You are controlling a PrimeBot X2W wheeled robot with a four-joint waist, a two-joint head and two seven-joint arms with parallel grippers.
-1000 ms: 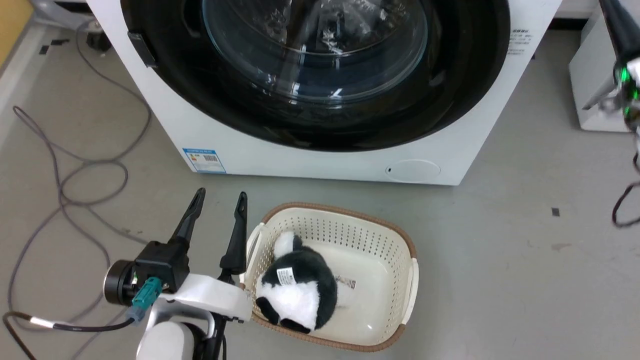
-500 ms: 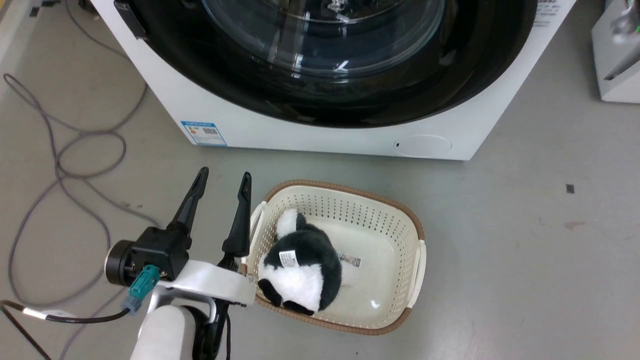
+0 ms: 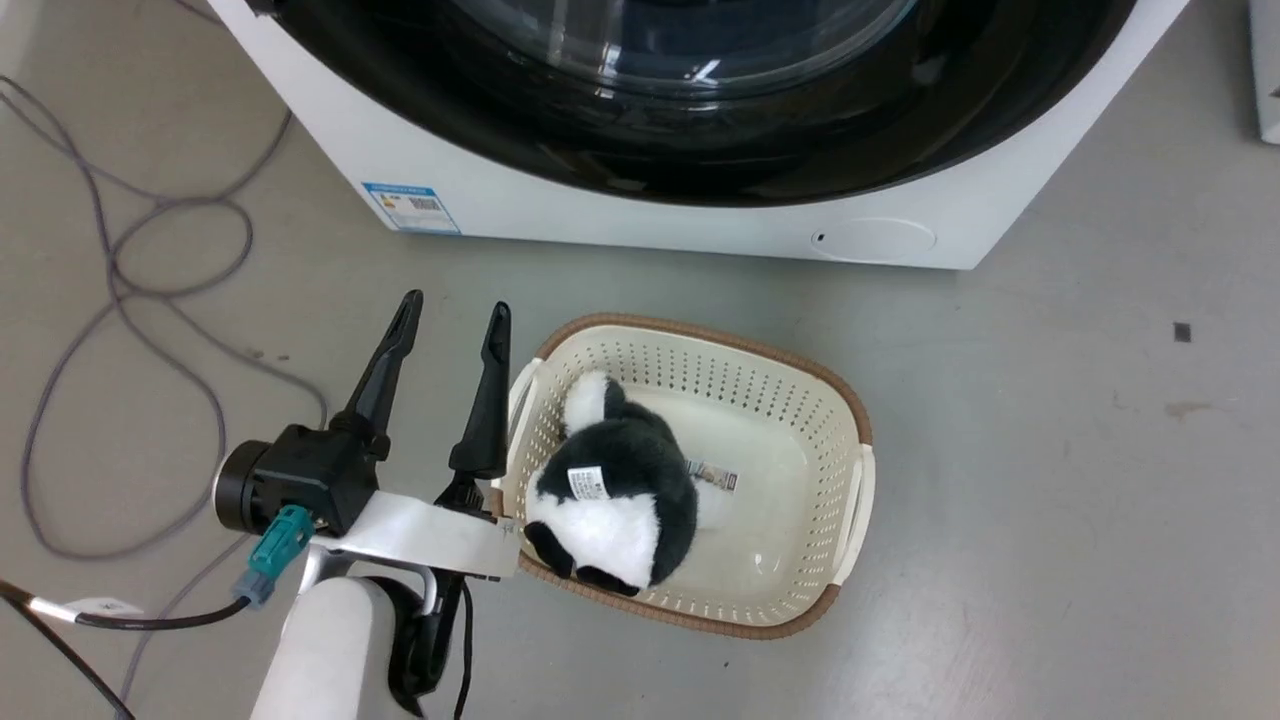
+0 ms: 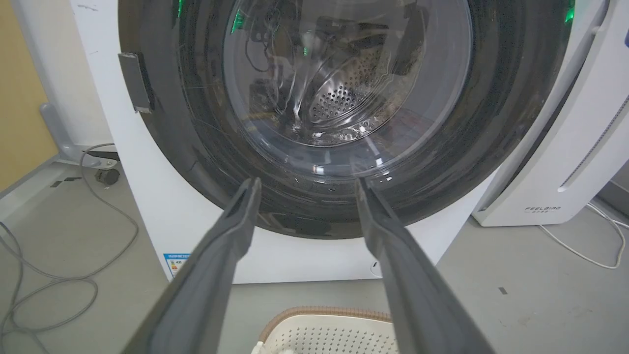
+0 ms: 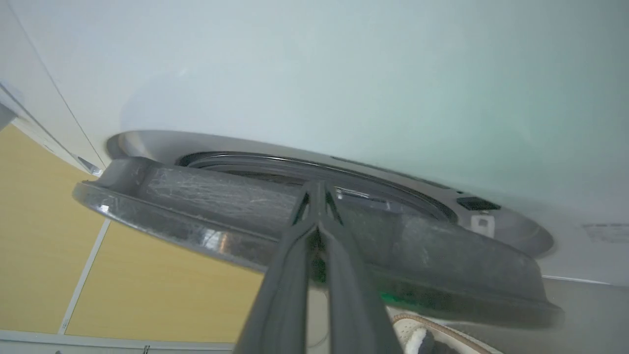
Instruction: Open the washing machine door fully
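Note:
The washing machine (image 3: 600,215) is a white box along the top of the head view, with a small blue label (image 3: 410,205). Its glossy black washing machine door (image 3: 700,150) fills the front, and in the left wrist view the door (image 4: 196,123) shows the steel drum through its glass. In the right wrist view the door (image 5: 206,196) is seen edge-on, standing a little off the white face. My right gripper (image 5: 318,184) is shut, its tips against the door's inner rim. My left gripper (image 3: 455,303) hangs open above the floor beside the basket, its fingers (image 4: 216,265) pointing at the door.
A cream basket (image 3: 830,400) holding a panda plush (image 3: 620,480) sits on the floor just before the machine. Grey cables (image 3: 150,290) loop on the floor to the left. A white appliance lettered FEELBIRD (image 4: 565,147) stands right of the machine.
The whole head picture has slid upward, so the camera has moved. The right arm's parts at the upper right have left that view. My left gripper stays open beside the basket.

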